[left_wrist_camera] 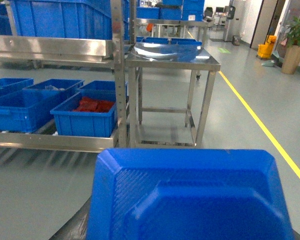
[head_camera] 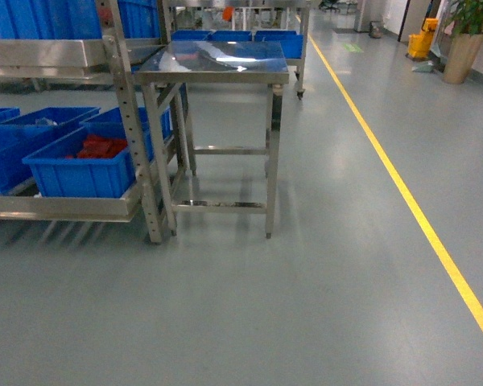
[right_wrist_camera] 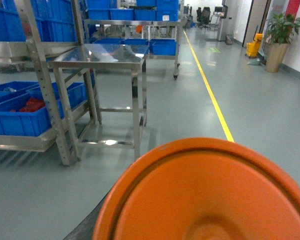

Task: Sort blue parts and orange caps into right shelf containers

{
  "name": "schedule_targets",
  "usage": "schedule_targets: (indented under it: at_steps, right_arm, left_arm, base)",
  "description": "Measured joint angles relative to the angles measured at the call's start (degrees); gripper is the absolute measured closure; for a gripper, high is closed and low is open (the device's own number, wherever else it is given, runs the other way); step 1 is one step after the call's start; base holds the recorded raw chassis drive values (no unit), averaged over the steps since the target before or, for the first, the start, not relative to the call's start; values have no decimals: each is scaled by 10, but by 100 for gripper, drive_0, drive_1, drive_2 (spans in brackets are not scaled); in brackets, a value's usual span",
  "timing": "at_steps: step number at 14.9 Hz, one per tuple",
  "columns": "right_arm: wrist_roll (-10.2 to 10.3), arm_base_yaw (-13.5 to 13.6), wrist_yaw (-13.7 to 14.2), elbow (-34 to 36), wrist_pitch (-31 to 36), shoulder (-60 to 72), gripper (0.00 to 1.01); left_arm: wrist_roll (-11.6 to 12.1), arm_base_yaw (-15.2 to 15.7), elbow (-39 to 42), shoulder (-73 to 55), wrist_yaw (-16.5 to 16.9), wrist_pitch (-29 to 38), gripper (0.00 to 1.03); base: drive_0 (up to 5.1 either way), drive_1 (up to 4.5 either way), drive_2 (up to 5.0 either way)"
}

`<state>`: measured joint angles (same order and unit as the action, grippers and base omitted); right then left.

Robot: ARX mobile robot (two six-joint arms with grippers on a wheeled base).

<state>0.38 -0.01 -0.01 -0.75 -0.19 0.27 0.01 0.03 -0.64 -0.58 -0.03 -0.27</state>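
Close up, a blue part (left_wrist_camera: 190,200) fills the bottom of the left wrist view and an orange cap (right_wrist_camera: 210,195) the bottom of the right one; neither pincer shows, but each grips its piece. Ahead, blue bins (head_camera: 84,165) sit on the shelf (head_camera: 64,207) beside a steel surface (head_camera: 213,68), one bin holding red pieces (head_camera: 99,147).

Glossy steel table (head_camera: 213,60) — plastic bins (head_camera: 80,173)

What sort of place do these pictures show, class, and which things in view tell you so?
Probably a factory or warehouse floor: steel shelving holding blue bins, a stainless work table, and a yellow lane line painted on the grey floor.
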Motion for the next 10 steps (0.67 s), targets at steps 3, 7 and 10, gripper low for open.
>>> schedule_targets:
  at_steps: [3, 7, 10]
  right_arm:
    - [0, 0, 0, 0, -2, 0, 59]
    - [0, 0, 0, 0, -1, 0, 59]
    - [0, 0, 0, 0, -2, 0, 59]
  left_arm:
    - [0, 0, 0, 0, 0, 0, 62]
    - [0, 0, 0, 0, 0, -2, 62]
    - [0, 0, 0, 0, 0, -2, 62]
  base:
    - [-2, 432, -435]
    - [1, 435, -432]
    - [-2, 432, -435]
